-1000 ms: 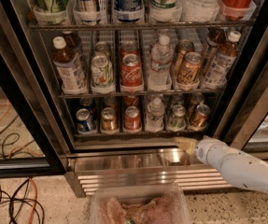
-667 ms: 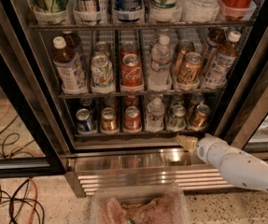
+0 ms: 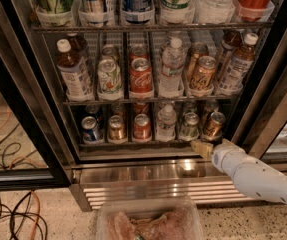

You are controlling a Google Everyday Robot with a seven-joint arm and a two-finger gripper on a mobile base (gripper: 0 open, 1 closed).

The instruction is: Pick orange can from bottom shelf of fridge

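Note:
The fridge [image 3: 27,96] stands open with wire racks of drinks. On the bottom shelf [image 3: 133,145] stands a row of small cans and a water bottle. The orange can [image 3: 213,125], copper-orange with a silver top, is at the right end of the front row. My gripper [image 3: 201,148], on the white arm [image 3: 255,176] coming in from the lower right, is at the shelf's steel front edge, just below and left of the orange can. It holds nothing that I can see.
Left of the orange can stand a pale green can [image 3: 189,126], a water bottle [image 3: 166,123], a red can [image 3: 142,127], a gold can [image 3: 116,128] and a blue can [image 3: 90,129]. A clear tub [image 3: 148,221] sits below. Cables [image 3: 8,219] lie on the floor at left.
My gripper has risen a little from the steel base toward the bottom shelf's front edge, nearer the orange can. The cans have not moved.

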